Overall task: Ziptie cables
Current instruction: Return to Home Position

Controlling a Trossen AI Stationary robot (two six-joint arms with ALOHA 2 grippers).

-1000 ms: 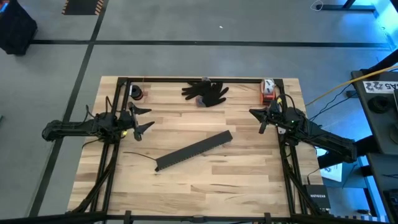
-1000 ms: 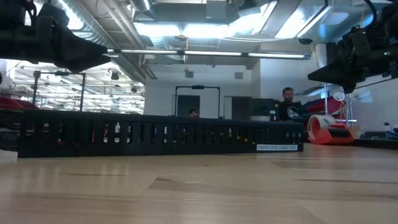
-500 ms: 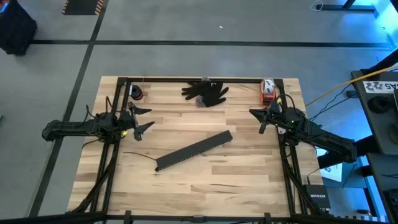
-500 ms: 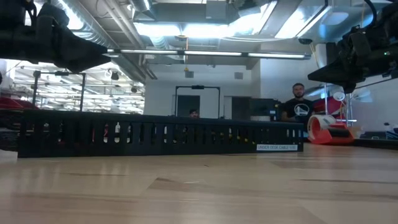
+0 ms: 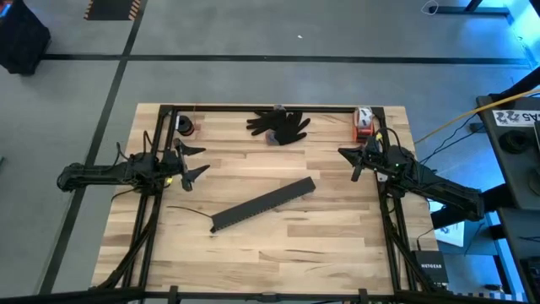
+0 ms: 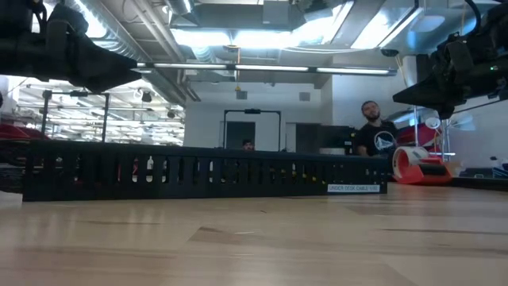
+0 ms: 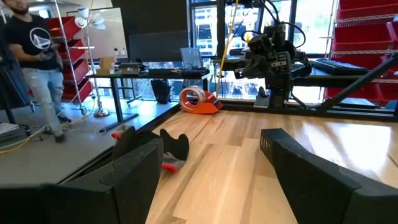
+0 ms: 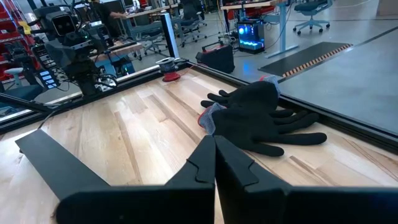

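The cables show in the high view. A black slotted channel (image 5: 263, 203) lies slantwise on the table's middle and stretches across the low view (image 6: 206, 171). A thin dark cable (image 5: 189, 211) lies flat at its left end. My left gripper (image 5: 194, 162) hovers open above the table's left side, left of the channel; its fingers are spread wide in the left wrist view (image 7: 217, 180). My right gripper (image 5: 348, 160) hovers shut above the right side, right of the channel, fingertips together in the right wrist view (image 8: 214, 168).
Black gloves (image 5: 280, 125) lie at the far edge's middle, also in the right wrist view (image 8: 261, 118). A red tape dispenser (image 5: 363, 122) sits at the far right corner, a small dark roll (image 5: 186, 127) at the far left. A black frame (image 5: 270, 108) borders the table. A person (image 6: 373, 137) stands beyond.
Both arms and everything on the table have stayed still. Only the person in the room behind the table has shifted about.
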